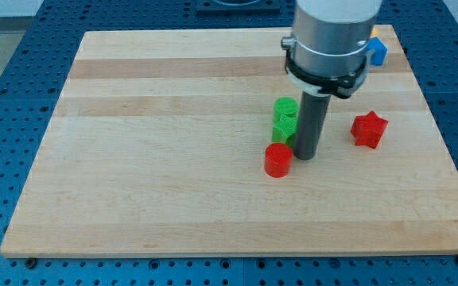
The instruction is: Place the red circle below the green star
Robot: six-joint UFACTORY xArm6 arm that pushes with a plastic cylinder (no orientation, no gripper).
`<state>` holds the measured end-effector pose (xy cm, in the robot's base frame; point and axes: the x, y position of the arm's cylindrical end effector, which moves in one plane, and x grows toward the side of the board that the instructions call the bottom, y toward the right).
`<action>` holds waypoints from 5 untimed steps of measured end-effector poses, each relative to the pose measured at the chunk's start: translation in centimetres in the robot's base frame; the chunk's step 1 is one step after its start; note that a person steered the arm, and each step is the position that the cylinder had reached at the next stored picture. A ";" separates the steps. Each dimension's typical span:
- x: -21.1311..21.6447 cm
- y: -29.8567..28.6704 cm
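The red circle [277, 160] lies on the wooden board [173, 159], right of the middle. Two green blocks stand just above it: one [285, 109] higher and one [283, 129] lower, touching each other; the higher one is round, and the lower one, partly hidden by the rod, is the star. My tip [305, 156] rests on the board just right of the red circle, close to it, and right of the lower green block.
A red star [369, 129] lies to the right of the rod. A blue block [378, 51] sits near the board's top right corner, partly behind the arm's grey body [330, 36]. The board lies on a blue perforated table.
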<state>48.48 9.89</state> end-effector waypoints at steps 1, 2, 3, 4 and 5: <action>0.7 1.6; 4.2 0.5; 6.3 -3.2; 6.3 -8.0; 6.0 -9.8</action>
<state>54.47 0.13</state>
